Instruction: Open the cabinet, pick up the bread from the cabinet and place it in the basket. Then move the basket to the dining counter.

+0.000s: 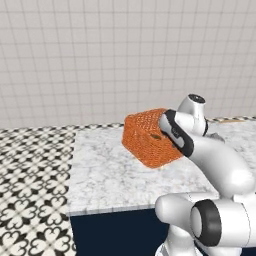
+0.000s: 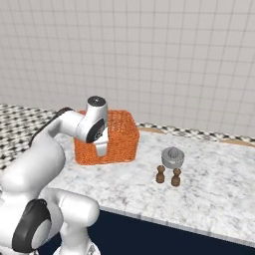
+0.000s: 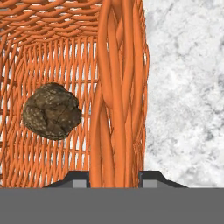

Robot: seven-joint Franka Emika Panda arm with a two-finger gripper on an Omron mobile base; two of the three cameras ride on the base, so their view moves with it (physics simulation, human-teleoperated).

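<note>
Hand (image 3: pixel 116 177) grips one basket (image 3: pixel 118 87) rim; one bread (image 3: pixel 51 111) inside.

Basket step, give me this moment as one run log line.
stage: basket on dining counter | bread: inside basket | gripper: straddling basket rim

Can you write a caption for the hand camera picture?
Hand straddles the basket rim, bread inside.
</note>
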